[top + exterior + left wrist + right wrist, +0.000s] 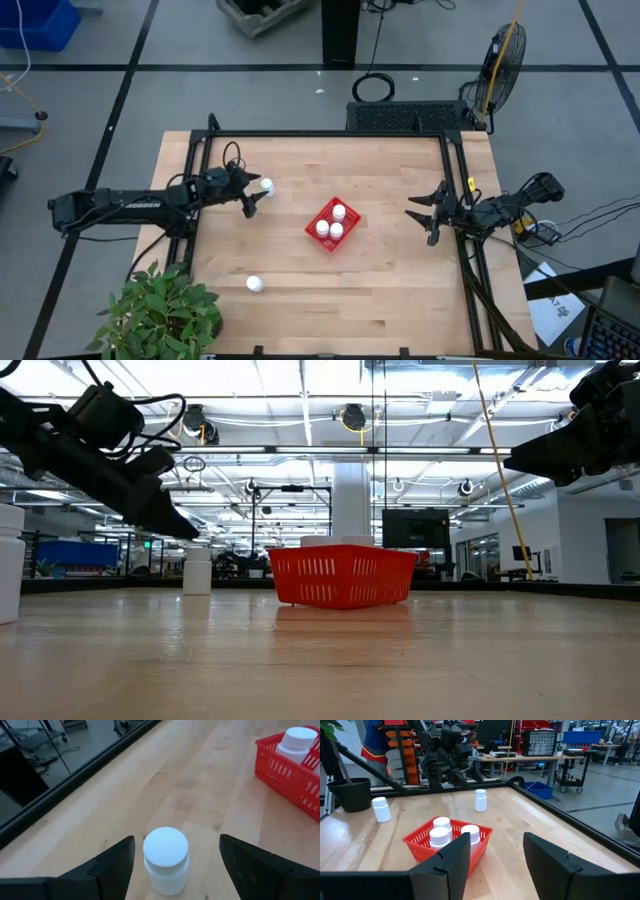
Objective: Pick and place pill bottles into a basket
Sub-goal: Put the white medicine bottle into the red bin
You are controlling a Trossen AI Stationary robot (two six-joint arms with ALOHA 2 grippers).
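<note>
Farther from us, white bottle [166,859] stands on bench [380,290] in front of left tool [256,198] fingers, spread apart; right tool [420,212] also apart; we count three bottles in red basket [318,217].

A pale wooden tabletop [380,290] stands on grey concrete floor [90,120], beside a leafy green potted plant [160,312] and a black floor fan [503,55].
</note>
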